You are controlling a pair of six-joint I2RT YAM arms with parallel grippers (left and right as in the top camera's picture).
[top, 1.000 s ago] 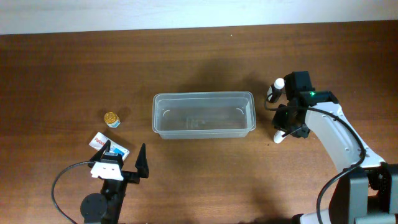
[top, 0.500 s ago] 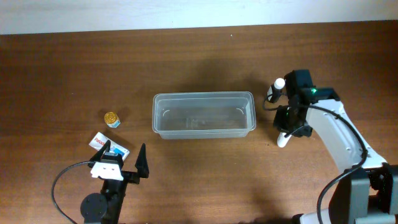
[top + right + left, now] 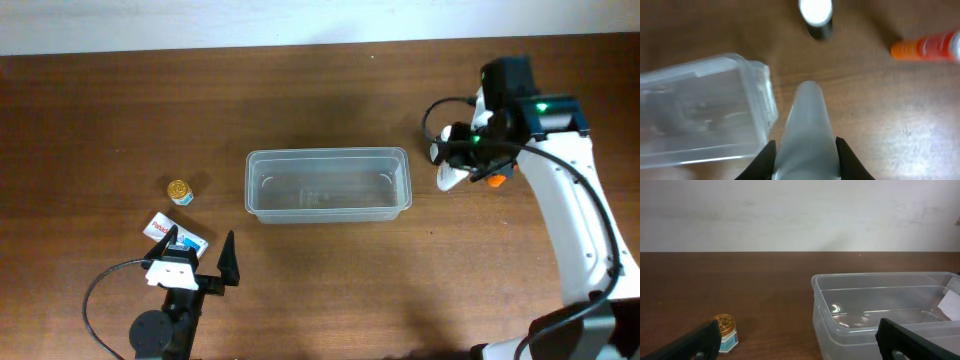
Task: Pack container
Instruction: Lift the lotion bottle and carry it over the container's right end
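Brown wooden table (image 3: pixel 100 110), white wall behind.

Item: container (image 3: pixel 328 185), clear plastic tub, mid-table, empty. Probably light, thin-walled and slick, flexing if squeezed; best taken by the rim. No readable lettering on it.

Right gripper (image 3: pixel 805 155) clamps a pale bottle (image 3: pixel 807 120) just beside the container. Left gripper (image 3: pixel 197 255) gapes wide, holding nothing.

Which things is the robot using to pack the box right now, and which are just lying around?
In the job:
- container
- white bottle, gripped by the right hand

Just lying about for now (maybe packed later):
- gold-lidded jar
- packet
- orange tube
- black bottle with a white cap
- left hand, open and holding nothing
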